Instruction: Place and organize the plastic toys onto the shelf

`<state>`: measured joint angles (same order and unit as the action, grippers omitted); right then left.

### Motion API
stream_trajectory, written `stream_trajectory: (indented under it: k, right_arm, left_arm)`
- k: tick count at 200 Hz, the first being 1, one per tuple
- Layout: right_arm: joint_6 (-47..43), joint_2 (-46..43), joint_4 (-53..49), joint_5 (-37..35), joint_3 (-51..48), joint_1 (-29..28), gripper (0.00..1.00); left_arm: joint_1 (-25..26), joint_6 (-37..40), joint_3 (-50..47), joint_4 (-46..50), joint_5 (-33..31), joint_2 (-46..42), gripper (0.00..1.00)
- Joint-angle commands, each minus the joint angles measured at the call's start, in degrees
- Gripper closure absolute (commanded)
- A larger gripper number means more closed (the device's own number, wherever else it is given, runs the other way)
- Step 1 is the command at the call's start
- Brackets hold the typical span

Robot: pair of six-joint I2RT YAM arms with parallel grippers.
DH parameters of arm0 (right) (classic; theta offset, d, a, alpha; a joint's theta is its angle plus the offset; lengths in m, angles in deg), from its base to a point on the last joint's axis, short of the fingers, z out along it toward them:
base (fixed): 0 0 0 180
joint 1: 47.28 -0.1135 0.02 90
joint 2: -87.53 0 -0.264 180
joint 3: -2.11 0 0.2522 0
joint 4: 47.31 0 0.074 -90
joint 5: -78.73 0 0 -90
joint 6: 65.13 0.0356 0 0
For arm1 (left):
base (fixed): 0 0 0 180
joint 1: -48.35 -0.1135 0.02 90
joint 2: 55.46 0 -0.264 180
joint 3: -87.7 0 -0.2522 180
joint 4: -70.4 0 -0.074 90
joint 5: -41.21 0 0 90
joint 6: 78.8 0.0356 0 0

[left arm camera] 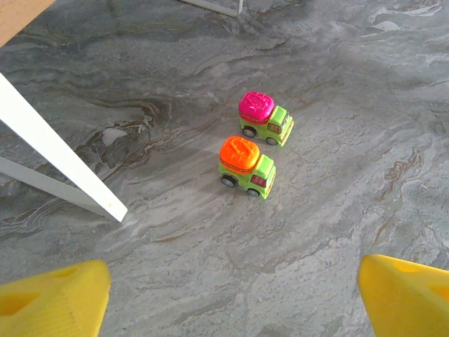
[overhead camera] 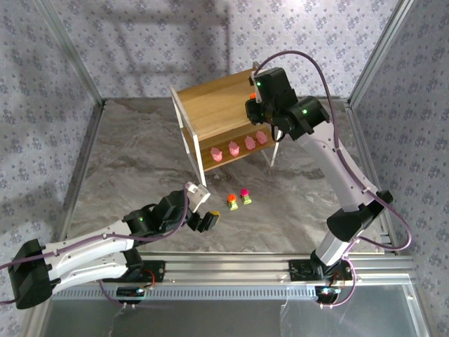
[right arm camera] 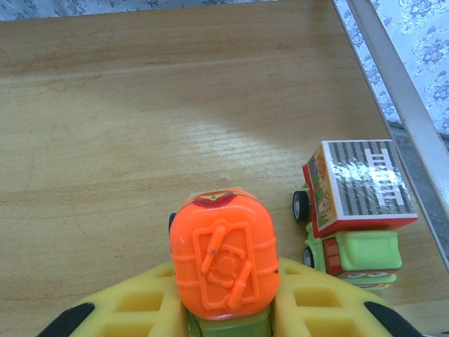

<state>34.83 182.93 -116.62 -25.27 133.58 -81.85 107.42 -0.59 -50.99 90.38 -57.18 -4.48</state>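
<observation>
Pink figures, striped truck shelved; right gripper pinches orange-topped truck over shelf; two table trucks remain; left gripper spread.

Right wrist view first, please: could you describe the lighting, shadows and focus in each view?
Right wrist: pale sheen on the shelf, a soft shadow band beyond it, orange truck sharp. Left wrist: even light, two trucks crisp, yellow fingers slightly soft. Top external: the shelf's shadow falls on the back wall.
</observation>
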Motion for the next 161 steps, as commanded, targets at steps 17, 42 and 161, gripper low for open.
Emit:
stream_trajectory:
  k: [17,42,161]
  right_arm:
    - [-1.17,1.19,-1.26,1.34,2.43,0.61,0.72]
    - [-1.17,1.40,-1.24,1.43,2.44,0.66,0.71]
    - [-1.25,2.21,-1.49,1.88,2.79,0.79,0.69]
  left_arm:
    - [0.52,0.62,0.05,-0.08,-0.83,-0.80,0.09]
    - [0.52,0.55,0.05,-0.07,-0.86,-0.71,0.09]
    - [0.52,0.51,0.14,0.02,-0.98,-0.62,0.09]
